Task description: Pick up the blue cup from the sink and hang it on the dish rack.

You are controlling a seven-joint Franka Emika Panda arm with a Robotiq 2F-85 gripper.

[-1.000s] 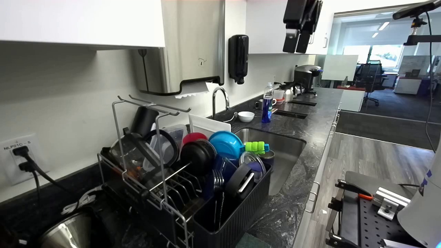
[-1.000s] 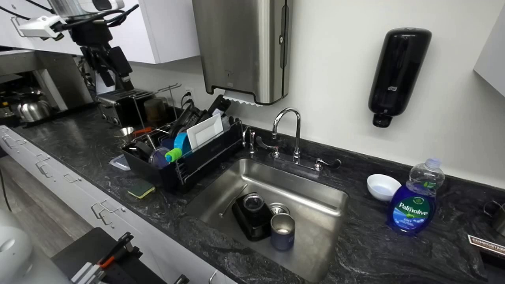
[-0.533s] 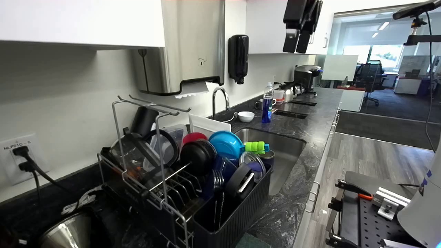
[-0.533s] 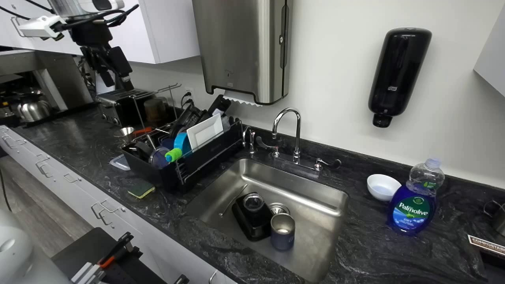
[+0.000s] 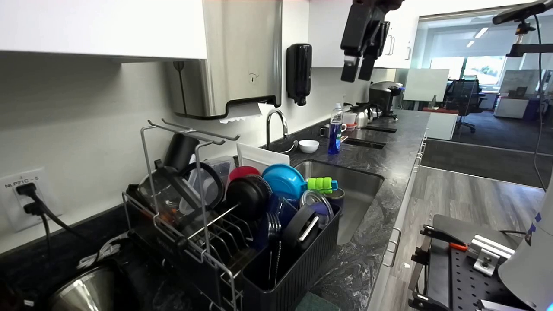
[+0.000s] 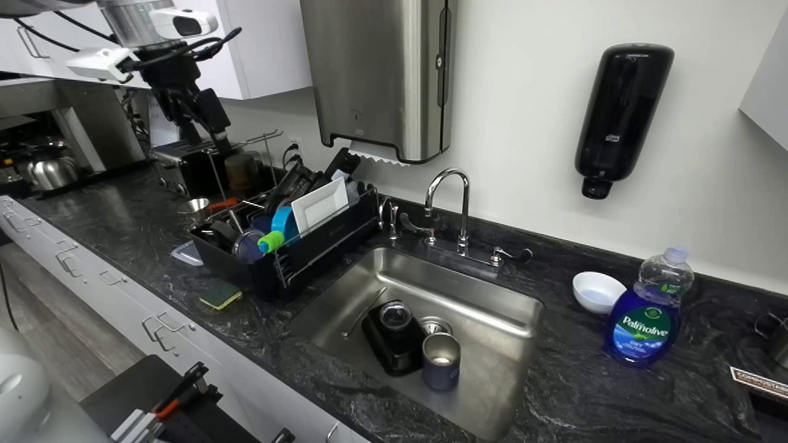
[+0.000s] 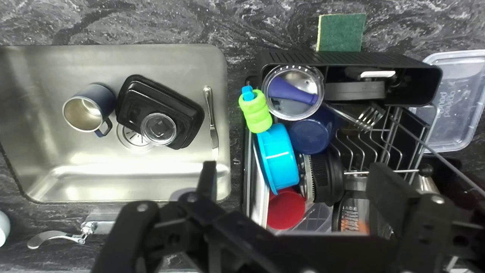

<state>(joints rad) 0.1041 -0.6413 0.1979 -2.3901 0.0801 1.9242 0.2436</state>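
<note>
The blue cup, a navy mug with a steel inside, stands upright in the metal sink (image 6: 492, 375). It shows in both exterior views (image 6: 441, 372) (image 5: 335, 201) and at the left of the wrist view (image 7: 100, 96), its handle toward a black container. My gripper (image 7: 293, 170) is open and empty, its fingers wide apart high above the dish rack (image 6: 335, 231), away from the cup. The gripper also shows in both exterior views (image 5: 358, 73) (image 6: 208, 140). The rack is crowded, and its silver wire frame with hooks (image 5: 194, 134) rises at one end.
A black container (image 7: 163, 110) with a clear lid and a knife (image 7: 212, 121) lie in the sink. The faucet (image 6: 463, 203) rises behind it. The rack holds a turquoise cup (image 7: 280, 159), a dark blue cup (image 7: 308, 134) and a red dish (image 7: 286, 208). A soap bottle (image 6: 646, 326) stands nearby.
My gripper has moved down and tilted a little: leftward in the view that faces along the counter, rightward in the view over the sink. The cup and rack are unchanged.
</note>
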